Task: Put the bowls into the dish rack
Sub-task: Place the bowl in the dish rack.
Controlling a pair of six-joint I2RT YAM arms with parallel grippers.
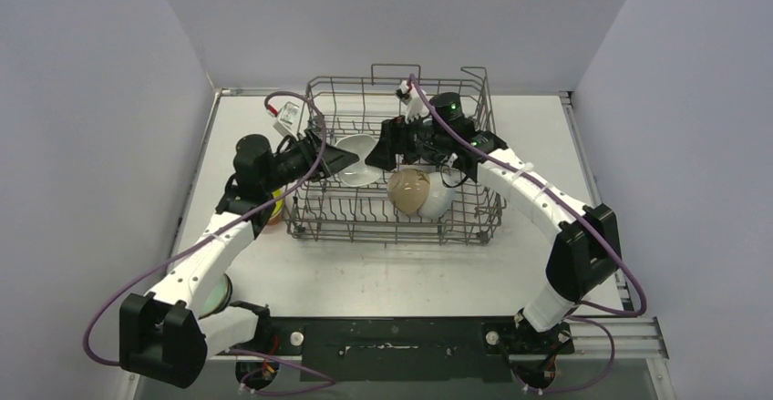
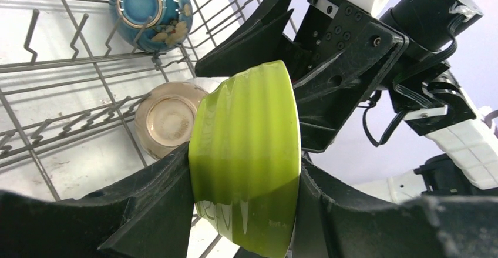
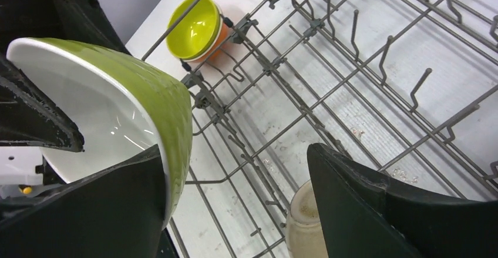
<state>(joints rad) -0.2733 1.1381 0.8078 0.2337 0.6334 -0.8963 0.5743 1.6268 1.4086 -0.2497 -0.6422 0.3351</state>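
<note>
Lime bowl (image 2: 246,134) in left gripper (image 2: 244,159), right gripper (image 3: 232,158) spread, beige bowl (image 2: 167,117) beyond

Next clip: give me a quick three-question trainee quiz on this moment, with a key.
1. True or false: the left gripper is clamped on the green bowl.
2. The right gripper is: A) open, holding nothing; B) shut on a beige bowl; C) out of every view.
3. Fill in: the yellow bowl, nested in the orange bowl, sits ____ the rack (inside/outside).

Key: 1 true; 2 A; 3 outside.
</note>
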